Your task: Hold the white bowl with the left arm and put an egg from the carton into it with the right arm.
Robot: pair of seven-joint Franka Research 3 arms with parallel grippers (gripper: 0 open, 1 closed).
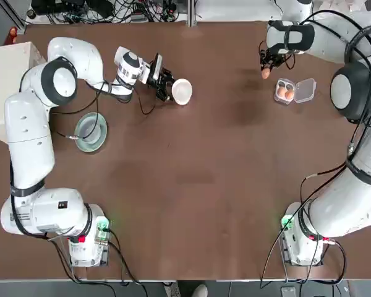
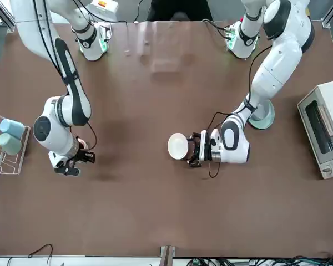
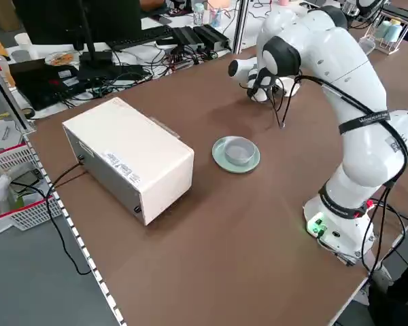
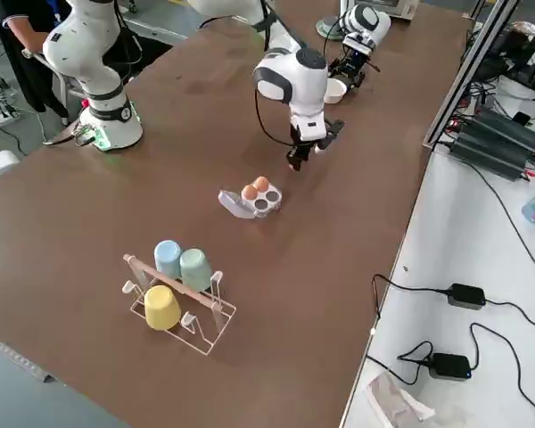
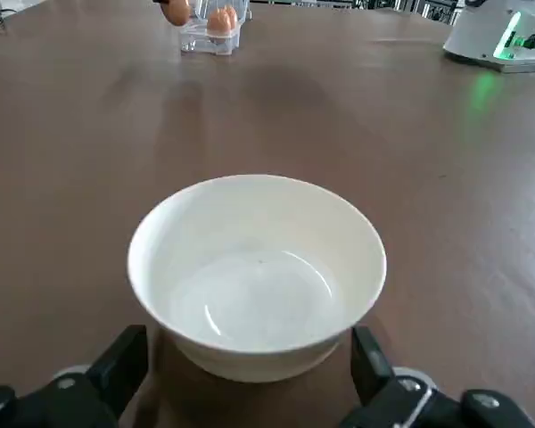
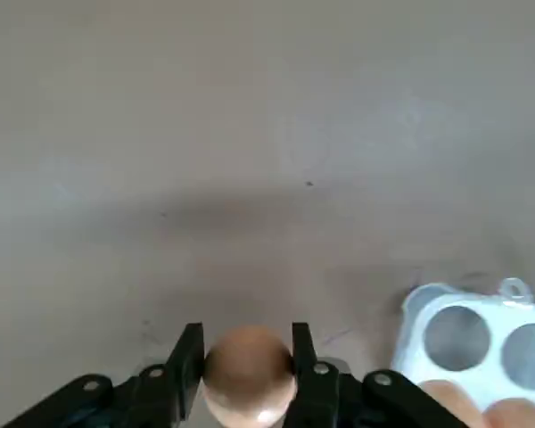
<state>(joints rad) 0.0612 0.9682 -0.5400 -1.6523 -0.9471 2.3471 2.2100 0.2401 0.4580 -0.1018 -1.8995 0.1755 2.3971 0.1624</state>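
Egg gripped in right hand, bowl at left hand

Right hand (image 6: 250, 361) clamped on brown egg (image 6: 249, 379), just beside open clear egg carton (image 1: 285, 92) holding two brown eggs (image 4: 255, 188). Left hand (image 5: 250, 357) fingers clamped on white bowl (image 5: 259, 276), upright over brown worktop (image 1: 191, 179), well apart from carton.

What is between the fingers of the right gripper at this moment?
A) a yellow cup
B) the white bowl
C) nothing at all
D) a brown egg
D: in the right wrist view, a brown egg sits between the fingers of the right gripper, off to one side of the carton.
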